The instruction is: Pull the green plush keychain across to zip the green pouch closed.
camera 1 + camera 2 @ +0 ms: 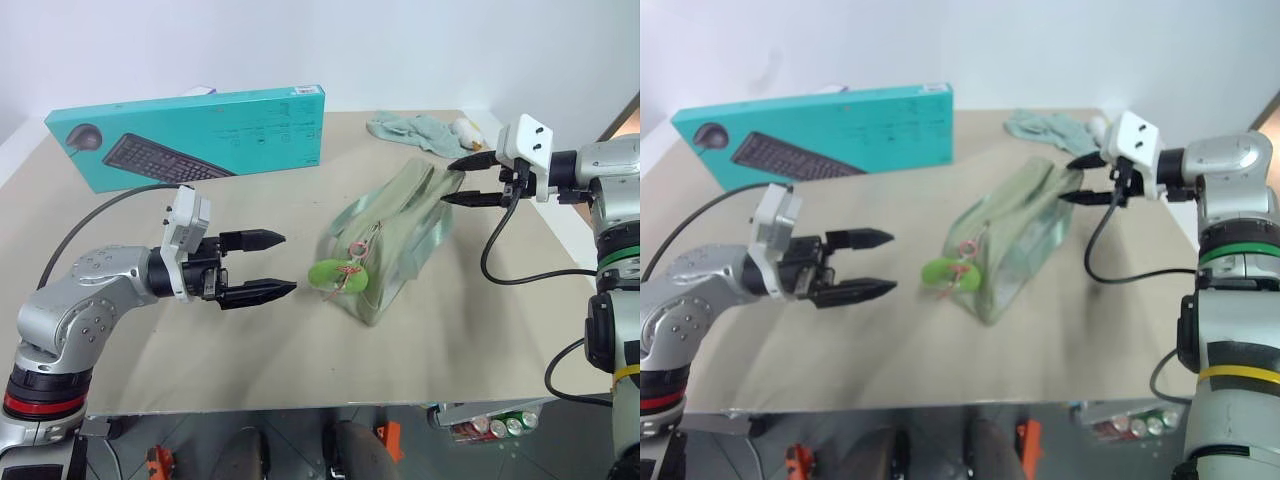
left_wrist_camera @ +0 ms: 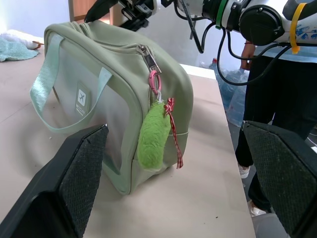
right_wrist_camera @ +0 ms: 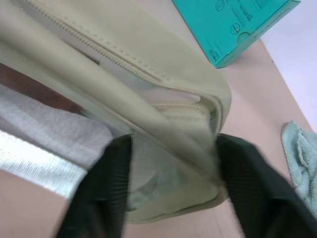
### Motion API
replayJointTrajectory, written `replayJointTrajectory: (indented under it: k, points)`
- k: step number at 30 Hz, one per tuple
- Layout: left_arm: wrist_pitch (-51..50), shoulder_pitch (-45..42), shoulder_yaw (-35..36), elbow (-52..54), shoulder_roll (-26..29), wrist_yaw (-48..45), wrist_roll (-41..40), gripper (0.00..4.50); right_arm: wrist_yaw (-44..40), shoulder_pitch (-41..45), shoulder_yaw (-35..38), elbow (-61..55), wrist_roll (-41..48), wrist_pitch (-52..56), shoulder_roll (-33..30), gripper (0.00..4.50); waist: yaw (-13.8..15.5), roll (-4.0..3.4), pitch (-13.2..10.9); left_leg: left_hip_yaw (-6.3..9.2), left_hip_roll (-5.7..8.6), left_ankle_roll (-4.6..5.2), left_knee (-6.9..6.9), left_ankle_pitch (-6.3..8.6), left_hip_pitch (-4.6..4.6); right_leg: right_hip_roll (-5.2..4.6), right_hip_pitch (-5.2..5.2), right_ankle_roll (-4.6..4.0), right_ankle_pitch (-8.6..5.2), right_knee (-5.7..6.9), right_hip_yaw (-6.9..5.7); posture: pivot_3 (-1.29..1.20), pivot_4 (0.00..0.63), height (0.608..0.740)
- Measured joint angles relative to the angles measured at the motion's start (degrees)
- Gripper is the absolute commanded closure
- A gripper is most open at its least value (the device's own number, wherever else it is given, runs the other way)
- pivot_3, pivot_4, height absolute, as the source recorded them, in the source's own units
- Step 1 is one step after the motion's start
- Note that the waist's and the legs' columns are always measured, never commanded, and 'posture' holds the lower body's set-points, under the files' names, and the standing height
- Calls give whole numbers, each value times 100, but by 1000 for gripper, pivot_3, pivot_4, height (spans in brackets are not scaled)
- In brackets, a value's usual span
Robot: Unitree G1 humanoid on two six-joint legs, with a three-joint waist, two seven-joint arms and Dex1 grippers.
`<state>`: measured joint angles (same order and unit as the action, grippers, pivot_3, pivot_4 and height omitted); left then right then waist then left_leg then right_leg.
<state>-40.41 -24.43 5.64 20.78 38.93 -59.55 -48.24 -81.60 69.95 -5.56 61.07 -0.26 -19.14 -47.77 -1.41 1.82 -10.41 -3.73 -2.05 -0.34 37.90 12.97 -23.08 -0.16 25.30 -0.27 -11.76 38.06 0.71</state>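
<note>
left gripper (image 1: 283, 264): fingers spread wide, holding nothing, pointing level toward the near end of the pouch, with a bare strip of table between them.
right gripper (image 1: 452, 182): at the far end of the pouch, one finger on each side of that end's edge; the fingers stand partly apart, and i cannot tell whether they press the fabric or only bracket it.
green pouch (image 1: 395, 235): stands upright on the table, lying diagonally, its near end toward the left gripper and its far end between the right fingers; in the right wrist view the zip teeth gape along the top.
green plush keychain (image 1: 327, 272): hangs by a pink ring from the zip pull at the pouch's near end, draped down the end face with a thin red cord alongside; no gripper touches it.
table (image 1: 200, 340): tan surface.
keyboard box (image 1: 190, 135): teal, at the far left, well apart from the pouch.
cloth (image 1: 412, 130): pale teal, crumpled at the far edge beyond the pouch.
</note>
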Motion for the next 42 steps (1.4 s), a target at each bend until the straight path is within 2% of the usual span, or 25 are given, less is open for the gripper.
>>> replayJointTrajectory:
  k: [4,5,10,15,19,24,26,31,36,39,41,42]
  points:
    - [1,-11,-4,0,1,32,0,0,22,-4,4,37,-2,-19,1,4317,-1,0,0,0,-1,0,-2,0,1,2,0,-2,0,0,0,0,150,740]
    - [5,-13,-5,-1,2,28,2,0,15,-19,4,43,-2,-16,1,4441,-1,0,0,0,-1,0,-2,0,1,2,0,-2,0,0,0,0,150,740]
    - [11,-13,-18,-3,20,15,40,0,25,-120,101,3,28,-11,0,4441,-1,0,0,-2,0,0,-1,0,2,0,-2,-1,1,0,1,0,150,740]
    - [20,-59,-55,-13,18,16,55,0,131,-634,277,-839,220,411,-136,4441,4,0,0,-4,-1,0,-1,0,2,-3,-1,3,2,0,5,0,150,740]
    - [65,-117,-88,-122,29,-29,93,0,318,-1614,573,-2609,537,1495,-416,4441,24,0,0,1,-6,0,-6,0,0,-3,1,5,-2,1,0,0,150,740]
    - [159,-187,-115,-282,38,-131,172,0,890,-2787,840,-5374,996,3554,-612,4441,-5,-1,0,0,-9,-1,-11,0,4,1,3,6,-3,2,1,0,150,740]
    - [191,-256,-126,-405,38,-194,240,0,1171,-3006,835,-6346,1222,4322,-586,4441,-11,-1,0,0,-9,-6,-11,-3,7,9,3,1,0,4,1,0,150,740]
    - [417,-382,-147,-702,34,-301,508,0,2151,-3187,786,-7661,1358,5660,-182,4441,-3,0,0,2,-6,-12,-9,-8,7,9,2,1,5,4,-1,0,150,740]
    - [717,-446,-159,-957,-37,-317,809,0,2722,-3618,855,-8010,1395,5796,-16,4441,24,6,3,1,-2,-4,-9,-2,-5,-7,2,14,-2,-4,0,0,150,740]
    - [866,-416,-155,-1032,-65,-225,955,0,2927,-3892,1024,-8215,1472,5803,-12,3521,24,11,6,-1,1,3,-9,2,-7,-13,1,21,-5,-6,3,0,150,740]
    - [979,-271,-144,-1061,-63,-218,1060,0,3074,-4103,1084,-8405,1572,5833,3,2639,24,12,6,0,2,5,-9,3,-6,-15,1,23,-6,-6,4,0,150,740]
    - [1003,-244,-144,-1073,-63,-217,1075,0,3090,-4137,1084,-8425,1578,5831,10,2407,23,13,6,-1,1,5,-8,3,-6,-14,1,23,-5,-6,3,0,150,740]
